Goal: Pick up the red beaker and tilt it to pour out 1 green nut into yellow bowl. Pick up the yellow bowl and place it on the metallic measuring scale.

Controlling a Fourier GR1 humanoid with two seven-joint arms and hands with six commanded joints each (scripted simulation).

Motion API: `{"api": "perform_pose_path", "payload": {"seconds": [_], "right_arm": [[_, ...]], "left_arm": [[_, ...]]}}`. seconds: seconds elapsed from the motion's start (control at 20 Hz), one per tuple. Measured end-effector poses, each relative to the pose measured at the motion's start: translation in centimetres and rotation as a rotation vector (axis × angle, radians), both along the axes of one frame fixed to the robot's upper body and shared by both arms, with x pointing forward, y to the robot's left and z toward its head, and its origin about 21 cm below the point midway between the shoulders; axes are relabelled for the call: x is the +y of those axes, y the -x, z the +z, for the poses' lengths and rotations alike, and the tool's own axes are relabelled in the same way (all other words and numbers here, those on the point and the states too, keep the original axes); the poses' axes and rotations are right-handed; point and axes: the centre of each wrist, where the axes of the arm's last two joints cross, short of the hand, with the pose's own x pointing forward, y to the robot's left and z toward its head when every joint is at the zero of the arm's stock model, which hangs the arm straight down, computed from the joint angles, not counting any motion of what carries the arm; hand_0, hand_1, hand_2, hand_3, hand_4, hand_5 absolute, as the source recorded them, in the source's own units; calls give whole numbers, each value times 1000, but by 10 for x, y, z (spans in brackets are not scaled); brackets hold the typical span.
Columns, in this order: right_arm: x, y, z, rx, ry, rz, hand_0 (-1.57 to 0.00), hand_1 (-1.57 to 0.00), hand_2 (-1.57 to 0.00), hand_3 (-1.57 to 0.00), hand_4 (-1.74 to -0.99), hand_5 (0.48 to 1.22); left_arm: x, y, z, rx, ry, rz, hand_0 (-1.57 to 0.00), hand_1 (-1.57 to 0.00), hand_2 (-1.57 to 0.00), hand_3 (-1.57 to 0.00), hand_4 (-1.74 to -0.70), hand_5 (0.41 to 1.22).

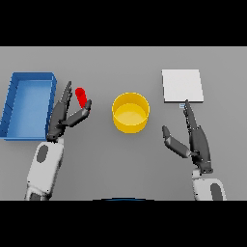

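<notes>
On the grey table (96,154), the right robot hand (195,140) rests open below the flat metal scale (182,86), the left robot hand (65,118) has straight, open fingers beside the red beaker (82,96), the yellow bowl (130,112) sits between them, and a blue bin (12,103) is far left.

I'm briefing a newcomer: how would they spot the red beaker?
Start at the blue bin on the table's left. Just right of it the left hand is open, the red beaker between thumb and fingers. It's the only red thing, smaller than the yellow bowl.
</notes>
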Motion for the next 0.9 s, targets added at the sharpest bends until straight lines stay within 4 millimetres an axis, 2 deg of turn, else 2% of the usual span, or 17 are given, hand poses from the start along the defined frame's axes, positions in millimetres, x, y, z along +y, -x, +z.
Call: {"api": "perform_pose_path", "payload": {"seconds": [0.25, 0.35, 0.45, 0.55, 0.65, 0.7, 0.75, 0.8, 0.9], "right_arm": [[-1, 0, 2, -1, 10, 5, 1, 1, 1, 1, -1250, 683], [-4, 6, 2, -16, 0, 9, 1, 1, 1, 1, -1264, 690], [-2, 2, 3, -5, -9, 6, 1, 1, 1, 1, -1266, 692], [-2, 4, 2, -13, -1, 13, 1, 1, 1, 1, -1261, 690], [-1, 6, 1, -13, -8, 16, 1, 1, 1, 1, -1259, 691], [-1, 7, 0, -6, 3, 7, 1, 1, 1, 1, -1255, 691], [-2, 5, 2, -11, 9, -3, 1, 1, 1, 1, -1252, 690], [-3, 3, 2, -5, 10, -5, 1, 1, 1, 1, -1247, 688], [0, 1, 5, -18, 15, -3, 1, 1, 1, 1, -1241, 695]], "left_arm": [[-10, -25, -1, -17, -44, -3, 1, 1, 1, 1, -1242, 657], [-14, -30, -3, -41, -53, -16, 1, 1, 1, 1, -1256, 664], [-19, -34, -9, -34, -69, -19, 1, 1, 1, 1, -1260, 676], [-21, -46, 1, -30, -78, -10, 1, 1, 1, 1, -1259, 684], [-25, -46, -4, -54, -75, -20, 1, -24, -41, 1, -1297, 715], [-27, -49, -3, -67, -68, -11, -93, -141, -150, -47, -1324, 741], [-30, -49, -8, -74, -59, -6, -322, -364, -358, -218, -1355, 770], [-31, -51, -9, -75, -49, 10, -572, -606, -600, -421, -1424, 860], [-33, -51, -13, -74, -44, 27, -932, -953, -950, -761, -1529, 990]]}}
